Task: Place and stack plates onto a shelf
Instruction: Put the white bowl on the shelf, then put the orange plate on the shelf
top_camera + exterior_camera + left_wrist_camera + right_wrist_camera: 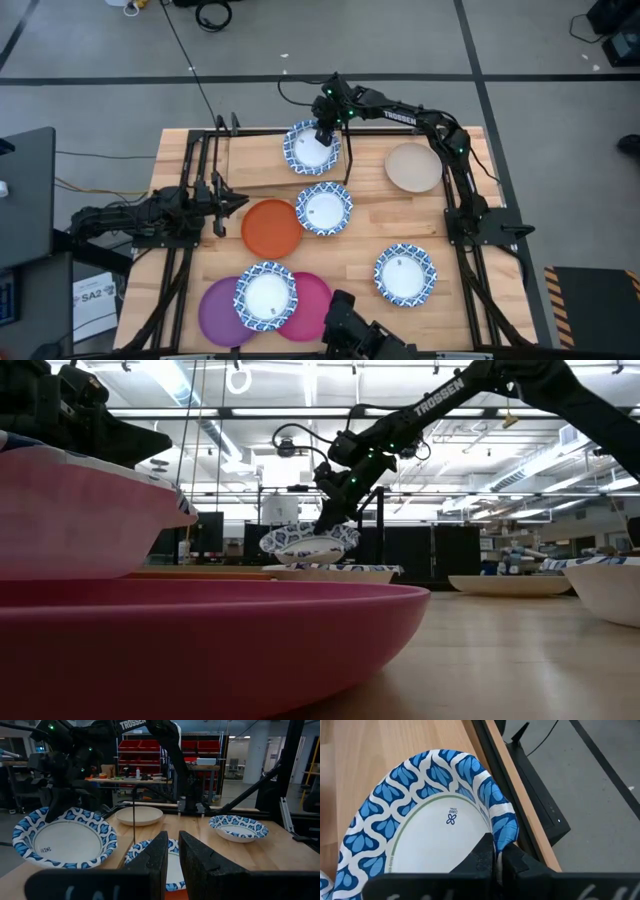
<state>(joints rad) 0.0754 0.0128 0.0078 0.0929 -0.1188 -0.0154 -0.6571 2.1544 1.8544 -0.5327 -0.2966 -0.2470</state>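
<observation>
My right gripper (325, 133) reaches over the shelf (258, 162), a light board in a black frame at the table's far left, and is shut on a blue-and-white plate (311, 149). In the low view this plate (300, 543) is tilted. Other blue-and-white plates lie flat at the table's middle (324, 208) and near right (405, 274). A third (266, 295) sits on the purple plate (215, 315) and the pink plate (312, 308). The orange plate (272, 227) and beige plate (413, 167) lie flat. My left gripper (235, 203) waits shut by the left edge. My right gripper pinches the blue-and-white plate's rim (502, 832) on its far right side, one finger on the upper face and one under the rim. The fingers come from above, pointing down. The plate (62, 840) is tilted in the hold; whether its low edge touches the shelf board I cannot tell.
The shelf's black posts (348, 165) stand close to the held plate. The shelf's left half (250, 160) is bare wood. The near table edge holds the purple, pink and blue-and-white stack. Bare tabletop lies between the beige plate and the near right plate (440, 225).
</observation>
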